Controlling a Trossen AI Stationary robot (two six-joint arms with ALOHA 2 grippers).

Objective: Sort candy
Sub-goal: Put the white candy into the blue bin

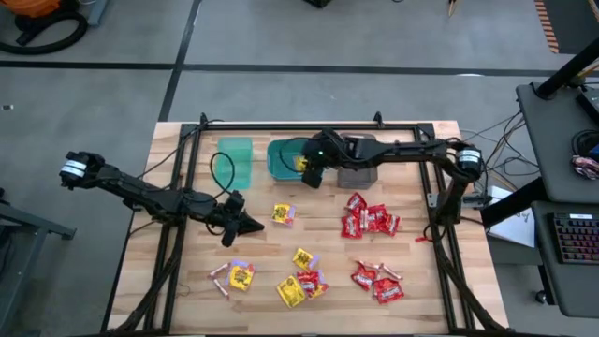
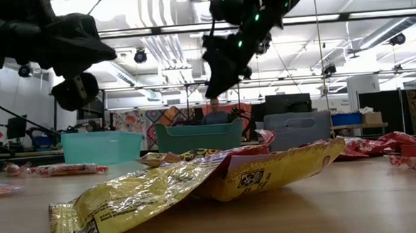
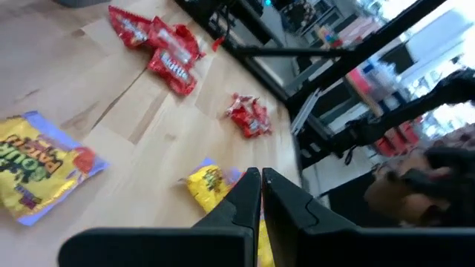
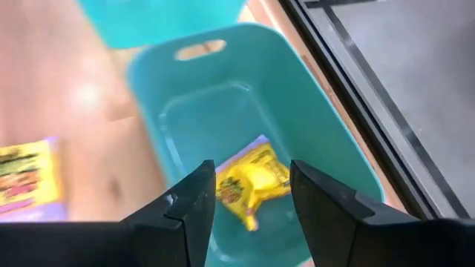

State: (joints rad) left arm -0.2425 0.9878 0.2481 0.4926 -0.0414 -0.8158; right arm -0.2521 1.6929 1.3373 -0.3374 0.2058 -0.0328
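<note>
Candy lies scattered on the wooden table: yellow packets (image 1: 284, 214) (image 1: 291, 291), red packets (image 1: 370, 221) (image 1: 378, 281), and thin pinkish sticks (image 1: 220, 272). My right gripper (image 1: 305, 171) (image 4: 252, 169) is open over the middle teal bin (image 1: 281, 154). One yellow packet (image 4: 252, 184) lies flat on that bin's floor, below and between the fingers. My left gripper (image 1: 251, 225) (image 3: 261, 176) is shut and empty, held above the table's left half. Past its fingertips lies a yellow packet (image 3: 210, 185).
Three bins stand in a row at the table's far side: a light teal one (image 1: 234, 159), the middle teal one and a grey one (image 1: 361, 172). A black frame (image 1: 309, 124) borders the table. Bare wood (image 1: 318, 220) lies between the yellow and red piles.
</note>
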